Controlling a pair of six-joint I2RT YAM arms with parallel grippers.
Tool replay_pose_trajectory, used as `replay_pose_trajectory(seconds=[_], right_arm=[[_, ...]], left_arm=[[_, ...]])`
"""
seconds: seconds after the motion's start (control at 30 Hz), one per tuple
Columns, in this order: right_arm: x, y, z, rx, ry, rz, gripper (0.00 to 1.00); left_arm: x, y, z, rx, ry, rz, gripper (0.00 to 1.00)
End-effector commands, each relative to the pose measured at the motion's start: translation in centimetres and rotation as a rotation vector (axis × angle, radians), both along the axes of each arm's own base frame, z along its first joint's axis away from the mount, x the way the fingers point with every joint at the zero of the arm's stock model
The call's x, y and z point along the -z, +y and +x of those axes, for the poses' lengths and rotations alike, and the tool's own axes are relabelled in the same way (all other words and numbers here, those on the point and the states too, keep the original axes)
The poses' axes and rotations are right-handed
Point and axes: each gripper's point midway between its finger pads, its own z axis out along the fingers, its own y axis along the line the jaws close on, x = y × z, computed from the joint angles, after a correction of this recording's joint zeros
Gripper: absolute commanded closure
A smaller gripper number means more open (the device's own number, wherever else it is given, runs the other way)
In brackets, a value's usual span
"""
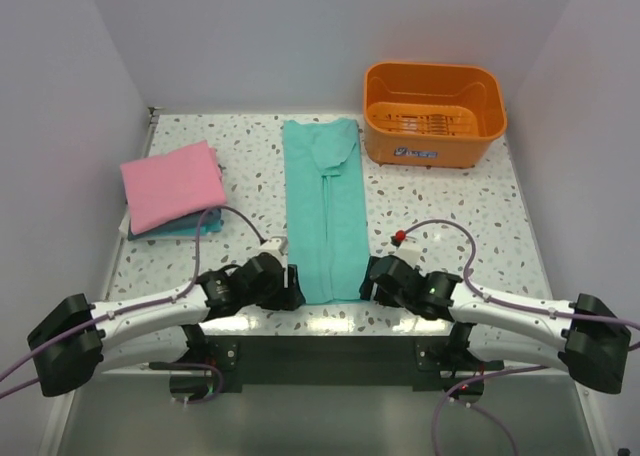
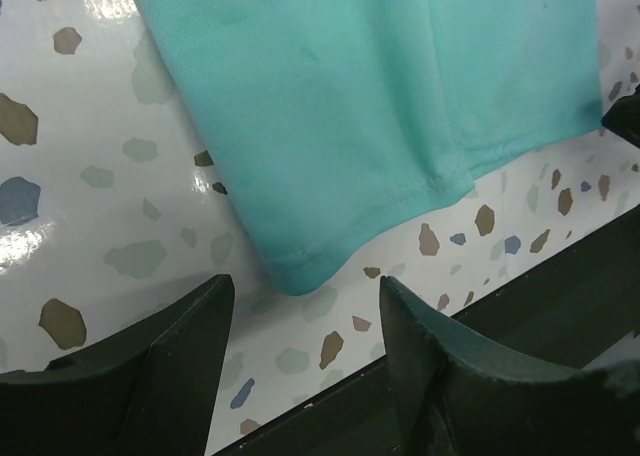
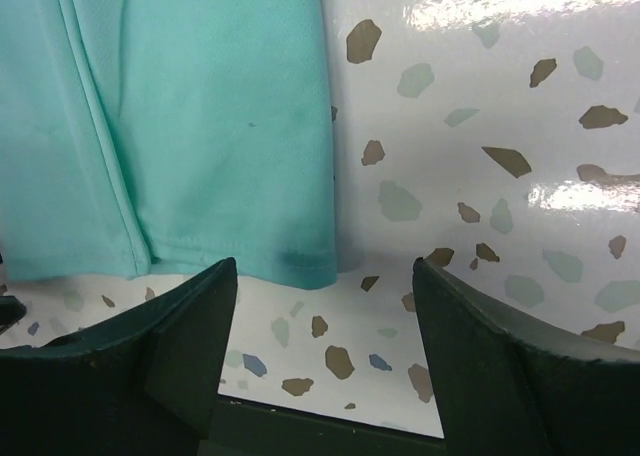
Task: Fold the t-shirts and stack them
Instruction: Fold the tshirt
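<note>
Green t-shirt (image 1: 322, 211) folded into a long strip mid-worktop (image 1: 480, 191), near hem flanked by left jaws and right jaws (both spread open, gripping nothing). Pink t-shirt (image 1: 172, 184) stacked on darker t-shirt (image 1: 175, 230) at left.

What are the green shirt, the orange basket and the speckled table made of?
Green shirt: soft knit cloth, probably; matte, with fine weave and a stitched hem. Orange basket: plastic, it seems; smooth, slightly glossy, with moulded slots. Table: hard terrazzo-like surface, perhaps laminate; glossy, showing light glare.
</note>
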Motion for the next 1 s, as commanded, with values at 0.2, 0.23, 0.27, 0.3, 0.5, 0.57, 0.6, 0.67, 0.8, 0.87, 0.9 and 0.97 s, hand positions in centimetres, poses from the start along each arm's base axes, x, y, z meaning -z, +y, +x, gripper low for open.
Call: replay_pose_trajectory(seconds=[0.2, 0.23, 0.27, 0.3, 0.5, 0.57, 0.6, 0.67, 0.8, 0.87, 0.9, 0.97], right_arm=[[1.6, 1.7, 0.4, -0.006, 0.026, 0.070, 0.43], [1.7, 1.9, 0.5, -0.005, 0.026, 0.079, 0.50], [1.9, 2.0, 0.5, -0.008, 0.030, 0.084, 0.53], [2.5, 1.9, 0.3, -0.010, 0.038, 0.073, 0.56], [2.2, 2.7, -0.3, -0.069, 0.060, 0.092, 1.00], [2.1, 3.2, -1.2, -0.123, 0.081, 0.118, 1.00], [2.3, 3.2, -2.1, -0.150, 0.116, 0.129, 1.00], [2.4, 2.4, -3.4, -0.156, 0.162, 0.140, 1.00], [1.9, 2.5, -6.0, -0.225, 0.217, 0.227, 1.00], [0.8, 3.0, -6.4, -0.265, 0.209, 0.266, 1.00], [0.3, 3.2, -6.4, -0.272, 0.204, 0.277, 1.00], [0.0, 3.2, -6.1, -0.276, 0.189, 0.266, 1.00]], left_arm=[[2.6, -0.2, 0.2, -0.037, 0.030, 0.069, 0.52], [2.8, 0.2, 0.4, -0.055, 0.024, 0.086, 0.55], [3.1, 0.5, 0.4, -0.072, 0.030, 0.096, 0.62], [3.5, 0.7, 0.4, -0.077, 0.035, 0.107, 0.70], [3.5, 0.3, -0.4, -0.044, 0.042, 0.105, 1.00], [3.5, 0.6, -1.1, -0.050, 0.059, 0.115, 1.00], [3.0, 0.6, -1.3, -0.050, 0.053, 0.103, 1.00], [2.8, 1.2, -2.3, -0.046, 0.062, 0.118, 1.00], [0.7, 0.2, -3.8, 0.012, 0.078, 0.034, 1.00], [0.1, -0.1, -4.3, 0.026, 0.091, 0.016, 1.00], [-0.3, -0.4, -4.4, 0.031, 0.089, 0.001, 1.00], [-1.2, -0.7, -3.9, 0.023, 0.071, -0.016, 1.00]])
